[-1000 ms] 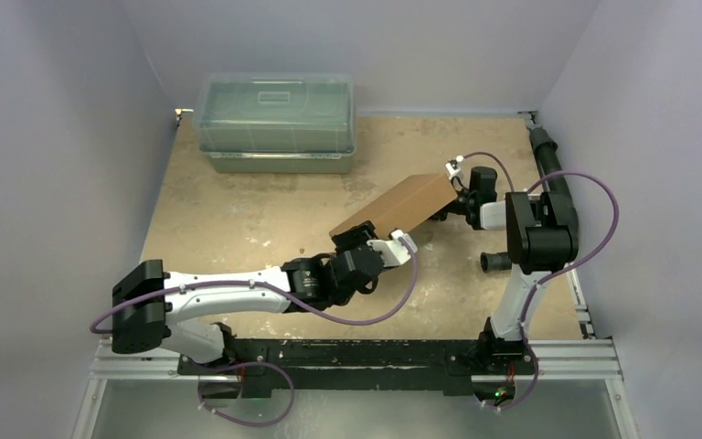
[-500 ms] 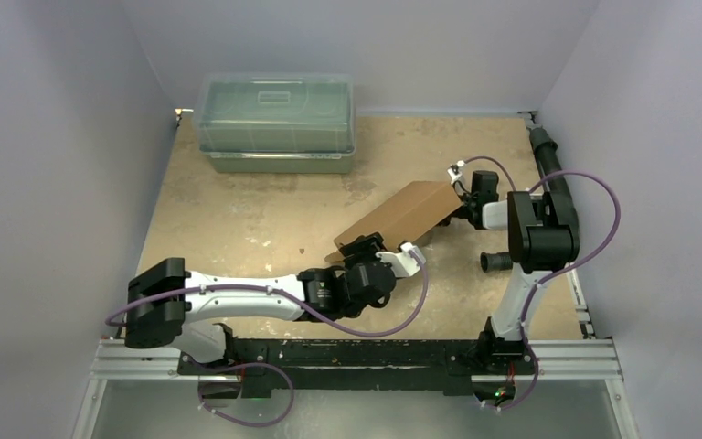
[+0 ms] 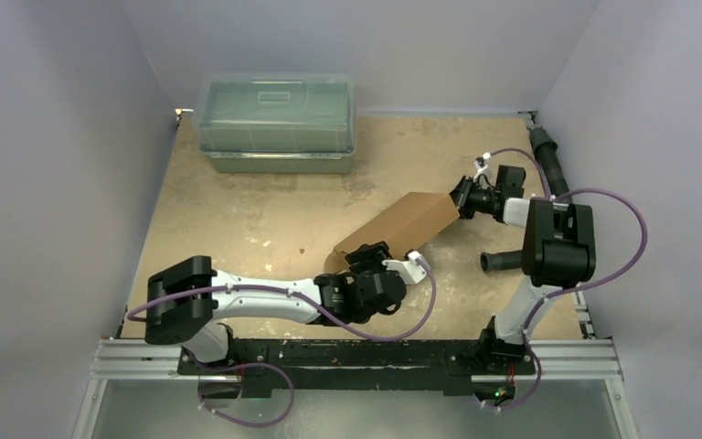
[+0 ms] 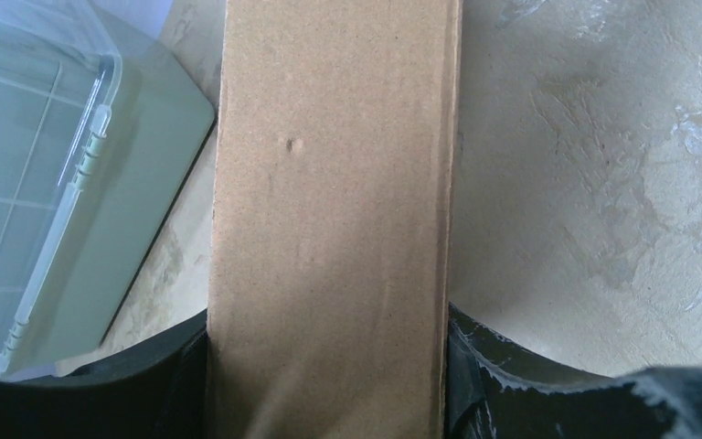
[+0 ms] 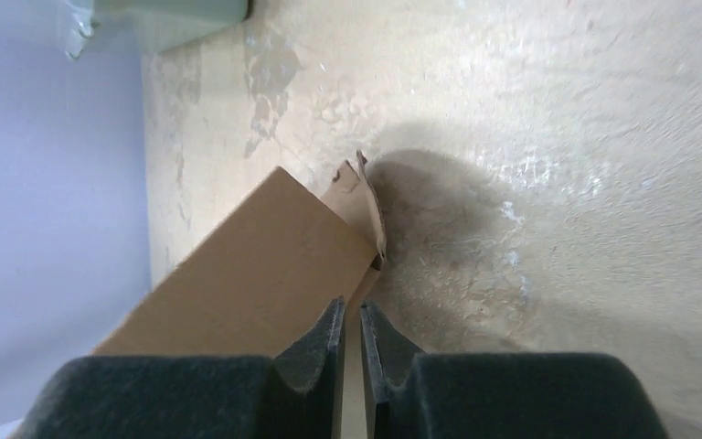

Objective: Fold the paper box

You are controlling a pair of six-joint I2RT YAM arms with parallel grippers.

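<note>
Standing at the far left corner of the table [image 3: 228, 215], the greenish plastic bin [image 3: 276, 123] has its clear lid closed, and through the lid no content can be recognised. The paper box [image 3: 404, 224] is near the middle of the table, a little to the right, and runs diagonally from near left to far right between the two arms. It has the shape of a long block, and its inside is hidden in every view.

The left gripper [image 3: 359, 258] holds the near end of the box. The left wrist view shows this better than the top view. The two black fingers [image 4: 178, 370] press on both long sides of the cardboard, about half open, and the box fills the space between them. This view also shows a small dent on the brown face, and the bin behind on the left.

The right gripper [image 5: 350, 309] is at the far end of the box. From above it seems to touch the box corner. The right wrist view shows more: its fingers are almost together, with only a thin slit between them, and a small flap stands out at the box end just beyond the fingertips. Whether an edge of the cardboard is pinched in the slit cannot be told.
</note>
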